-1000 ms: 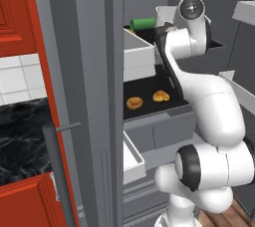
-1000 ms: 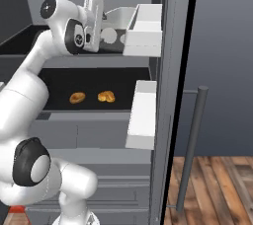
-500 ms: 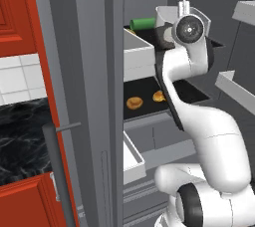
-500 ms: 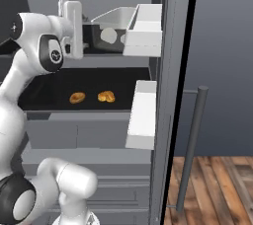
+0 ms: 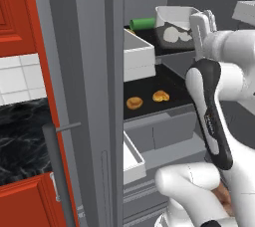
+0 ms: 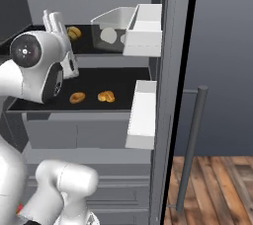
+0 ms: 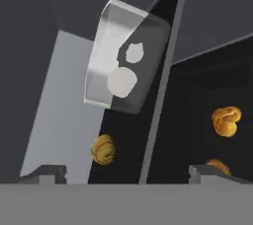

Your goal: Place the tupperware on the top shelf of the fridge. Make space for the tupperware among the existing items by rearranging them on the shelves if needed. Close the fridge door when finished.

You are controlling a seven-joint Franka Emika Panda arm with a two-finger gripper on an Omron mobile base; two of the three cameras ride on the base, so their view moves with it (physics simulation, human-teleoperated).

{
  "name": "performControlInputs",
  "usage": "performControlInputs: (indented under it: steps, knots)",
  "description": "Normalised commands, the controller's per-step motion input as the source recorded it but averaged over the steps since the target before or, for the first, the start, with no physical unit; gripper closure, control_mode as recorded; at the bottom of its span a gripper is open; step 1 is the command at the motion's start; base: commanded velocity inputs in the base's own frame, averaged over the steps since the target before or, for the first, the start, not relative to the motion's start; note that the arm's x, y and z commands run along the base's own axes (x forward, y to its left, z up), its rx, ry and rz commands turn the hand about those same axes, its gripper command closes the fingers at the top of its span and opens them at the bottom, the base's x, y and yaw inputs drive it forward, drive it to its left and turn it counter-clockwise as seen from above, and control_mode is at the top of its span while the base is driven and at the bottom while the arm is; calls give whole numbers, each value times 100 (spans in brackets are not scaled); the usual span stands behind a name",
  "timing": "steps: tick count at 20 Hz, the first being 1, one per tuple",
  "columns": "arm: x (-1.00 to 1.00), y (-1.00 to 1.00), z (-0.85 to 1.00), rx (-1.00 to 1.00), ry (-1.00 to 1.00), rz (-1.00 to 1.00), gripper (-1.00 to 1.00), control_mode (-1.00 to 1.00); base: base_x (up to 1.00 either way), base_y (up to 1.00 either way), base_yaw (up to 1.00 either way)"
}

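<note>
A simulated kitchen: red cabinets (image 5: 15, 17) and a dark marble surface (image 5: 22, 136) flank the grey fridge (image 5: 94, 71), which stands open, its door (image 6: 222, 71) swung out over the wooden floor (image 6: 217, 189). Nearest, the arm's gripper (image 7: 129, 172) hangs in front of the shelves with nothing between its widely parted jaws, released. Beyond it, on the lower shelf (image 6: 99, 78), two small orange-brown pastries (image 6: 91, 96) lie side by side. Farther in and higher, the tupperware (image 6: 112, 35) rests on the top shelf (image 5: 149, 34), a translucent white tub with pale lumps seen through its wall; it sits toward the door-bin side, just beside the white door bin (image 6: 143, 29). A round brown cookie-like lump (image 6: 74, 32) sits near it on the same board, and a green cylinder (image 5: 142, 23) lies at the back. In the hand view the tub is ahead of the jaws and well apart from them, not touched. Judging by this, the placing seems done and room was found; what remains is to pull the arm clear and shut the door, whose bar handle (image 6: 190, 145) is well off to the side.
</note>
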Motion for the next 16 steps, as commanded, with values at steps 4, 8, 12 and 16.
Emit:
performControlInputs:
  steps: [4, 8, 12, 16]
  knots:
    - [-95, 1, -35, -33, 18, 63, -100, -100, 0, 0, 0]
    - [-59, 0, -64, -49, 25, 55, -100, -100, 0, 0, 0]
    - [-22, 0, -87, -64, 15, 26, -100, -100, 0, 0, 0]
    - [0, 0, -51, -46, 3, 7, -100, -100, 0, 0, 0]
